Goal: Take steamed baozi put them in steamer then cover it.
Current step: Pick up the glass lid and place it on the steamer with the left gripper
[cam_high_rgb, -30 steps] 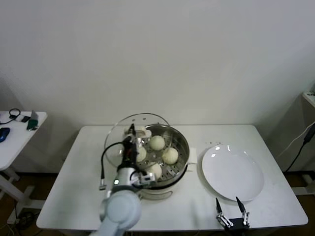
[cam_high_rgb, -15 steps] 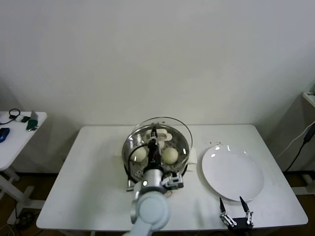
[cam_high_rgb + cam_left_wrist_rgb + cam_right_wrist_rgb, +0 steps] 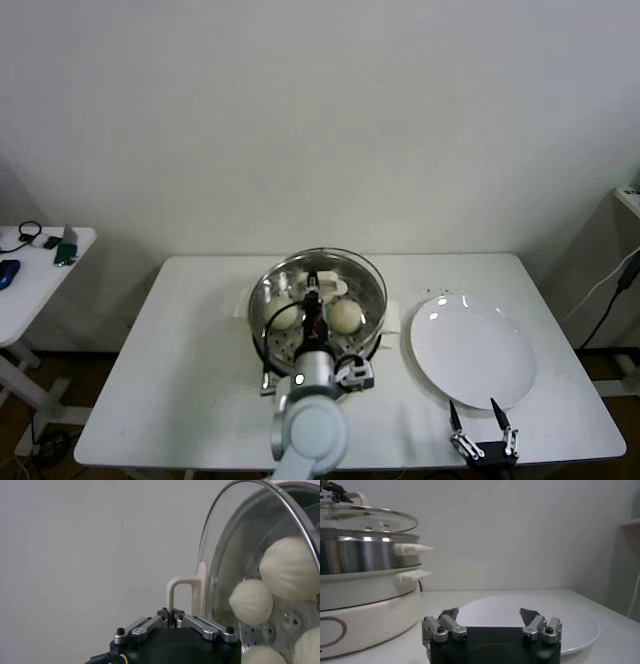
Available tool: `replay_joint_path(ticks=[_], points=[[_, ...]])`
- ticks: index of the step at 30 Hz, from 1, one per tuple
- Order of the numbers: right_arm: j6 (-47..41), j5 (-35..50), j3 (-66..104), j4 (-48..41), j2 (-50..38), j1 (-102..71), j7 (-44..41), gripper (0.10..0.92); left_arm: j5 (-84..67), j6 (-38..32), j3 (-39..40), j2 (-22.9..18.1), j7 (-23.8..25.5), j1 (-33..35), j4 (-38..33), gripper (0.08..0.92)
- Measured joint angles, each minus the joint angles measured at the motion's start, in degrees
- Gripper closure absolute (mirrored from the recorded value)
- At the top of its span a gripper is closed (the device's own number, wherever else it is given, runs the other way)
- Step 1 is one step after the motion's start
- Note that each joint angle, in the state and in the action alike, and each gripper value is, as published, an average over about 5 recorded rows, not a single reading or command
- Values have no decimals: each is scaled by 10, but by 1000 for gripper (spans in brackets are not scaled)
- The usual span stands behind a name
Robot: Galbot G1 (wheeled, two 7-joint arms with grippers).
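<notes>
Cream-white handle [image 3: 176, 596] of the lid [image 3: 318, 290] sat pinched between the left gripper [image 3: 312, 292] fingers, jaws closed tight on the bar. Lid was clear glass with a metal rim; it hung just above the steamer [image 3: 372, 318], near level with the pot's rim, a thin gap showing in the right wrist view, so not seated. Left arm reached in from the tabletop's front edge over the pot.

Buns [image 3: 345, 317] lay on the perforated tray inside the steamer, visible through the glass; four showed in the left wrist view. Steamer stood near the middle of the tabletop [image 3: 180, 350], slightly toward the back edge.

Right gripper [image 3: 482, 432] hovered at the front edge toward the right corner, fingers spread wide, holding nothing, just in front of a white plate [image 3: 472, 350] on the right side of the tabletop.
</notes>
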Motion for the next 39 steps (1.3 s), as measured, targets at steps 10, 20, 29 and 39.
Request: replay_joint_path(ticks=[10, 20, 29, 39], points=[[1, 0, 3, -1, 0, 0, 0, 203, 1, -1, -2, 0, -4, 2, 9, 860], [3, 0, 4, -1, 0, 0, 0, 203, 2, -5, -8, 0, -8, 3, 16, 860], [5, -2, 4, -2, 1, -1, 0, 203, -3, -10, -13, 0, -15, 4, 21, 860], [9, -2, 4, -2, 3, 0, 0, 203, -4, -16, -15, 0, -23, 5, 30, 860]])
